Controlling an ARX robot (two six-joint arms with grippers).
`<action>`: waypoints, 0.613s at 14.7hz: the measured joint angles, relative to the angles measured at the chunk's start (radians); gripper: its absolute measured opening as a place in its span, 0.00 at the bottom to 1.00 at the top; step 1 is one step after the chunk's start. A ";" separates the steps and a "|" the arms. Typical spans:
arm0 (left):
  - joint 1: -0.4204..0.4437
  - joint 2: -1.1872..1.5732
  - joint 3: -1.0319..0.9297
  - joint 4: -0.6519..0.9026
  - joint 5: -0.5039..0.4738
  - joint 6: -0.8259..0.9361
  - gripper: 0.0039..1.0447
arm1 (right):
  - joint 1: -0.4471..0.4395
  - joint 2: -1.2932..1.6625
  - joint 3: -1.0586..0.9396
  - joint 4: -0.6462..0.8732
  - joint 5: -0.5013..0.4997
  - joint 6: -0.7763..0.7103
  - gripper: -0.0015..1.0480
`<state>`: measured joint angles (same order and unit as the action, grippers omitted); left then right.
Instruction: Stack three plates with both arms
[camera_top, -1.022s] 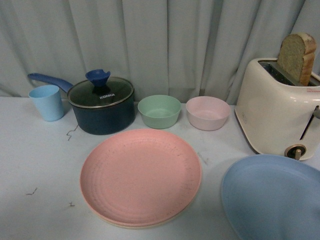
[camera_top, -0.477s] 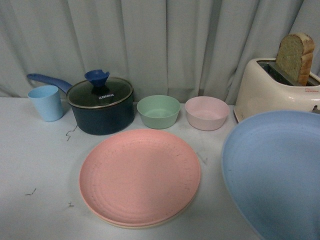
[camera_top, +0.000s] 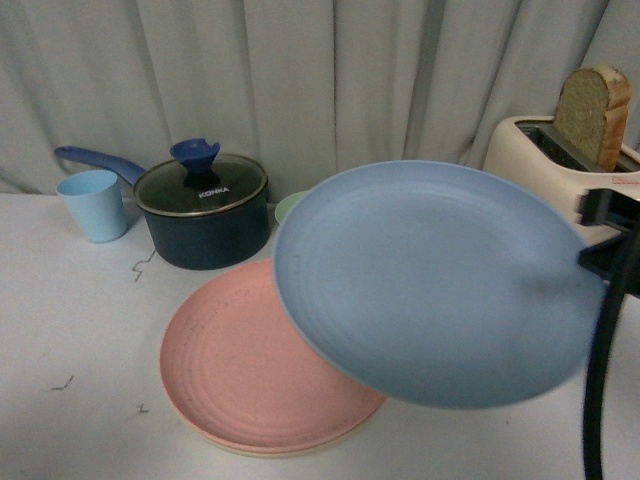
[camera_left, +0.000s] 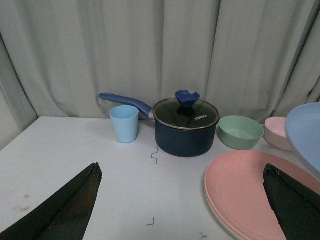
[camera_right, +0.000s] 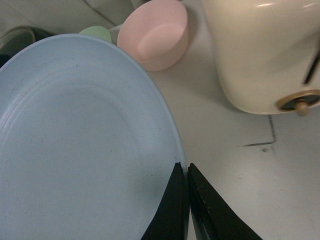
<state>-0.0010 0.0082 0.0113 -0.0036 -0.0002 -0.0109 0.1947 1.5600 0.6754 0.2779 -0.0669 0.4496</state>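
The light blue plate (camera_top: 430, 280) hangs tilted in the air over the right part of the pink plate (camera_top: 235, 365). The pink plate lies on the cream-beige plate (camera_top: 260, 449), of which only a thin rim shows. My right gripper (camera_right: 184, 167) is shut on the light blue plate's (camera_right: 75, 145) rim; part of that arm (camera_top: 608, 270) shows at the right edge of the front view. My left gripper (camera_left: 182, 172) is open and empty, well above the table beside the pink plate (camera_left: 250, 195). The blue plate's edge (camera_left: 306, 132) shows there too.
A dark blue saucepan (camera_top: 203, 208) with a lid and a light blue cup (camera_top: 94, 204) stand at the back left. A green bowl (camera_left: 241, 132) and a pink bowl (camera_right: 155, 32) stand behind the plates. A cream toaster (camera_right: 265, 50) with bread (camera_top: 594, 113) is at the right.
The light blue plate has risen from the table at the right and swung left, now hovering tilted over the pink plate and hiding the two bowls in the front view.
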 joint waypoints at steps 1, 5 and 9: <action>0.000 0.000 0.000 0.000 0.000 0.000 0.94 | 0.035 0.050 0.046 -0.011 0.023 0.020 0.02; 0.000 0.000 0.000 0.000 0.000 0.000 0.94 | 0.160 0.215 0.195 -0.075 0.089 0.085 0.02; 0.000 0.000 0.000 0.000 0.000 0.000 0.94 | 0.256 0.324 0.298 -0.121 0.122 0.135 0.02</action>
<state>-0.0010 0.0082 0.0113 -0.0036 -0.0002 -0.0109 0.4503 1.8839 0.9733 0.1566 0.0547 0.5850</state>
